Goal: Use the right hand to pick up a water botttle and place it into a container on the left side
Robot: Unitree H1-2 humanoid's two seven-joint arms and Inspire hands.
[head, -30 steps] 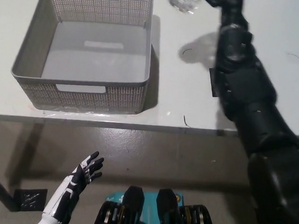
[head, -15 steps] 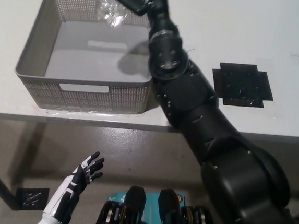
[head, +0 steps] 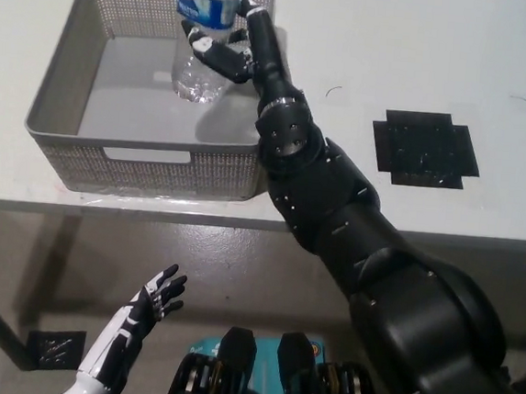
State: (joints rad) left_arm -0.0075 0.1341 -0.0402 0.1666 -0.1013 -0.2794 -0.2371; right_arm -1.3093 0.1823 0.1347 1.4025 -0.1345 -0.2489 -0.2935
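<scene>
A clear water bottle (head: 202,40) with a blue label hangs upright over the inside of the grey mesh basket (head: 60,96) at the table's left. My black right hand (head: 228,48) is shut on the bottle's side, the arm reaching across the basket's right wall. The bottle's lower end is above the basket floor; whether it touches is unclear. My white left hand (head: 147,311) rests open below the table edge at the lower left.
A black square mat (head: 426,148) lies on the white table to the right of the basket. The table's front edge (head: 242,221) runs across the middle, with grey floor below.
My right arm has swung from the table's far right to over the basket, carrying the bottle, which now stands upright and lower inside. The left hand has not moved.
</scene>
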